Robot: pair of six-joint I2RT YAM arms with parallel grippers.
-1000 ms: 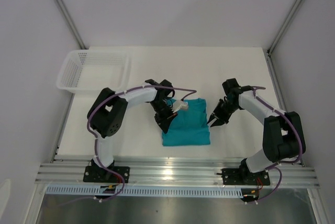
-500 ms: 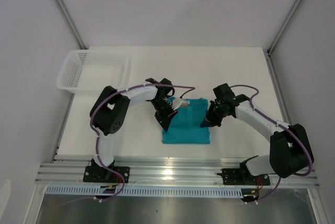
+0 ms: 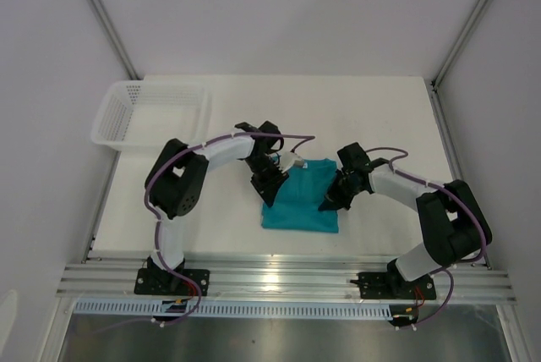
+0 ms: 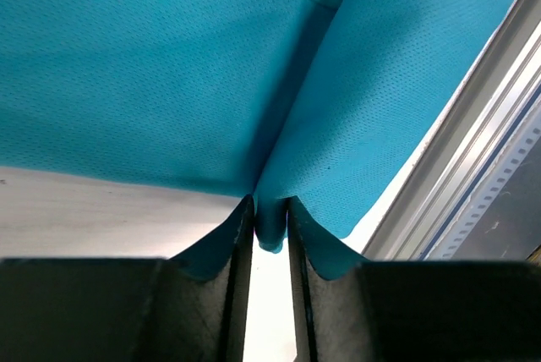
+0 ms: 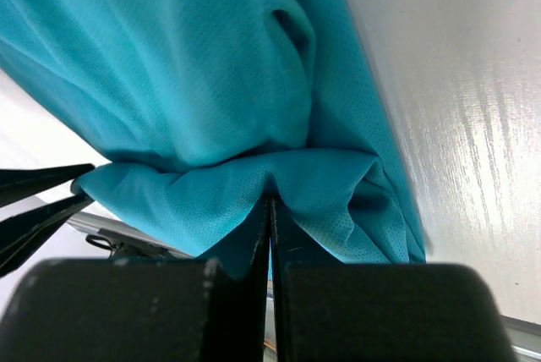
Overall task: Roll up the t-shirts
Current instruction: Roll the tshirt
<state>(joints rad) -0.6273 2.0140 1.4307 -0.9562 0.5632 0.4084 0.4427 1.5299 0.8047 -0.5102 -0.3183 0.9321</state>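
The teal t-shirt (image 3: 303,201) lies folded into a rough rectangle on the white counter (image 3: 372,117), toward 6 o'clock, just short of the front rail (image 4: 473,125). The left tool (image 3: 272,189) sits at the shirt's 10 o'clock edge and the right tool (image 3: 330,201) at its 3 o'clock edge. A white mesh basket (image 3: 114,106) stands well apart at the counter's 10 o'clock corner.

To my eye this is the start of the roll: the near edge is turned up, with the first turn begun. Next, both tools would need to keep turning the edge over together and evenly, or the roll will skew.

The overhead view gives the layout but hides the fingertips. The left wrist view shows a narrow gap with a fold of cloth tucked in it. The right wrist view shows the fingers pressed together, cloth puckering at their tips.
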